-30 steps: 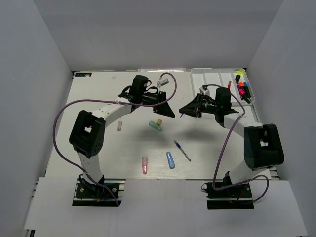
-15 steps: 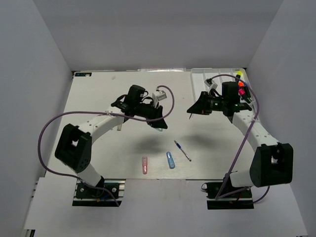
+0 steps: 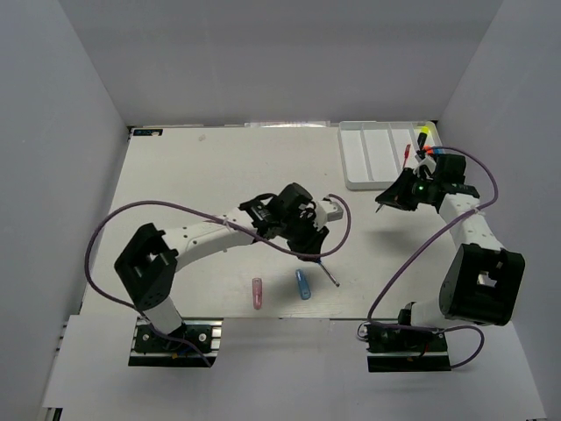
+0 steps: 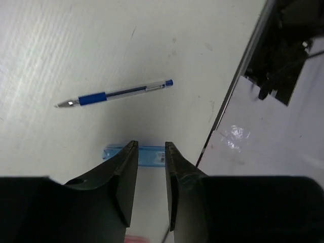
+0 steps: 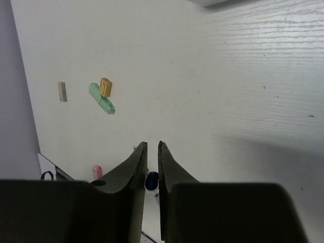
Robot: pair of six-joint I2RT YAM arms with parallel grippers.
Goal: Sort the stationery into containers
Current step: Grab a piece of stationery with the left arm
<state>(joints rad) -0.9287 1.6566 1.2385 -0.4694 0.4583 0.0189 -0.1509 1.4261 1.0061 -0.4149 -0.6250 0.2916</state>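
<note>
**Top view.** A white table [image 3: 193, 175] carries the stationery, with both arms reaching in from its near edge; the white divided tray [image 3: 368, 156] lies at the far right corner. The tray's rightmost compartment holds highlighters [image 3: 424, 134], one with a yellow cap, partly hidden by the right arm; a red pen [image 3: 408, 151] lies in the compartment beside them.

**Left arm.** It stretches across the middle of the table toward the near right. The left hand [image 4: 151, 144] is held over the table, fingers apart and released, grasping nothing. In the left wrist view, a blue capsule [image 4: 115, 152] lies crosswise on the table beneath the fingertips and shows through the gap between them; a blue pen [image 4: 116, 93] lies beyond it, near but not touching, and roughly parallel. A pink capsule [image 3: 257, 293] lies to the left of the blue one, apart from it, close to the table's near edge.

**Right arm.** The right hand [image 5: 152, 146] sits just in front of the tray's near edge. Its fingers are drawn almost together with only a narrow slit between them; a dark blue end shows at the slit from the wrist view; the hand is clenched on something thin.

**Right wrist view, far side.** A green capsule [image 5: 102, 98] lies on the table with a small tan block [image 5: 105, 86] against one end; a tan stick [image 5: 62, 91] lies to their left, apart from both.
</note>
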